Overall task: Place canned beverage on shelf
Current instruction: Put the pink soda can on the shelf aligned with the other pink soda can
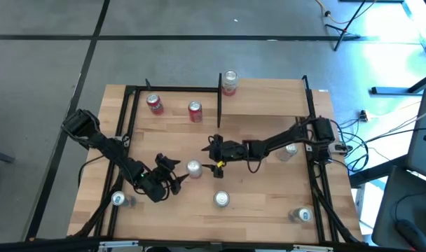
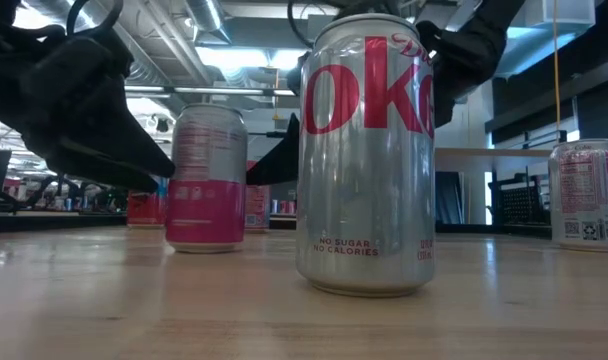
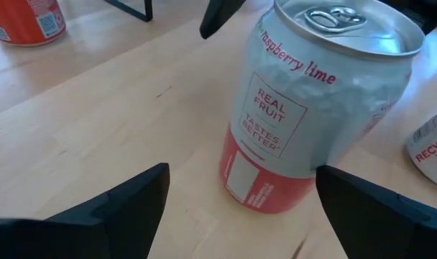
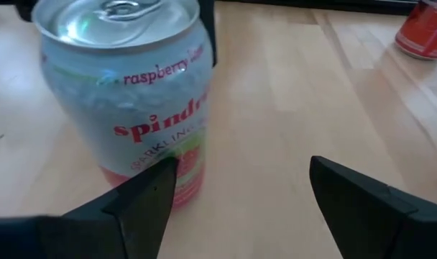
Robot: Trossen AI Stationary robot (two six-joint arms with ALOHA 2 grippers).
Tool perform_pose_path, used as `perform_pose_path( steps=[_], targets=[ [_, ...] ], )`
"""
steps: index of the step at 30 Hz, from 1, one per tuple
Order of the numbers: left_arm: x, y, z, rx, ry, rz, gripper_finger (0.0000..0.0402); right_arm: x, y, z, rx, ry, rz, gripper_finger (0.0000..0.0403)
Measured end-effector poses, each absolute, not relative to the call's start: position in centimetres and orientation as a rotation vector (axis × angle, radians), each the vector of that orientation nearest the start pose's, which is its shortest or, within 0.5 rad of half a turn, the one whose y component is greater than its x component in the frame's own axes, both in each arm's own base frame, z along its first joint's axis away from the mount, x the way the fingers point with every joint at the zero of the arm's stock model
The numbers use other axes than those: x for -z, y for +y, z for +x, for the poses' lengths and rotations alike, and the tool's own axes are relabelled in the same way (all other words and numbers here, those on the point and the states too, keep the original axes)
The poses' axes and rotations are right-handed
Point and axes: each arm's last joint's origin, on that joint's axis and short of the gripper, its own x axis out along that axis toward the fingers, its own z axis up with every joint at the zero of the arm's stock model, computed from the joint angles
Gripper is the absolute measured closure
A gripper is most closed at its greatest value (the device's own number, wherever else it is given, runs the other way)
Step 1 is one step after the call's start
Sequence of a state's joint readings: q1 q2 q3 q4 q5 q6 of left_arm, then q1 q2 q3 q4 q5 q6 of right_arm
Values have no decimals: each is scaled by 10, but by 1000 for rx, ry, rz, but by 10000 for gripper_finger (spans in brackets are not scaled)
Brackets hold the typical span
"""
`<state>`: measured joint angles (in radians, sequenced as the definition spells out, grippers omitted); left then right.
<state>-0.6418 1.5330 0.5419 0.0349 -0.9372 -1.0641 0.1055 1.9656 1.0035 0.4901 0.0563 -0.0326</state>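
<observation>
- The left gripper (image 1: 175, 175) has its fingers (image 3: 125, 205) spread wide and empty, one on either side of the raspberry can (image 3: 312, 108) in the left wrist view, with bare wood between that can and the left finger.
- The right gripper (image 1: 216, 155) is just as wide open and also holds nothing; in the right wrist view one finger (image 4: 143, 198) overlaps the foot of the same can, and whether it touches cannot be told.
- The raspberry can stands upright on the desk (image 1: 269, 189) near the middle, between the two grippers, one on each side of it.
- The left arm (image 1: 108, 147) comes in from the desk's left edge, bent at the elbow, its wrist low and pointing toward the can.
- The right arm (image 1: 276, 143) reaches in from the right edge, stretched long and low across the desk, its wrist turned toward the can.
- The shelf (image 1: 174, 112) sits at the far side of the desk, from the middle to the right, a light-wood board framed by thin black posts, with one can on it and two red cans (image 1: 155, 103) on the desk to its left.
- A silver cola can (image 2: 366, 150) stands upright nearer the front edge.
- Three more (image 1: 302, 214) cans sit by the side rails and the front corners.
</observation>
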Motion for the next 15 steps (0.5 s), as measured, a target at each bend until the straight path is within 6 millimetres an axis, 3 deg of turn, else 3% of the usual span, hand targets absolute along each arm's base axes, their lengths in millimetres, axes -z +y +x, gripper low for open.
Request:
perform_pose_path(
  steps=[15],
  targets=[
    [-125,-126,208,-580,436,-320,56,-140,61,396,-117,494,-83,91]
  ],
)
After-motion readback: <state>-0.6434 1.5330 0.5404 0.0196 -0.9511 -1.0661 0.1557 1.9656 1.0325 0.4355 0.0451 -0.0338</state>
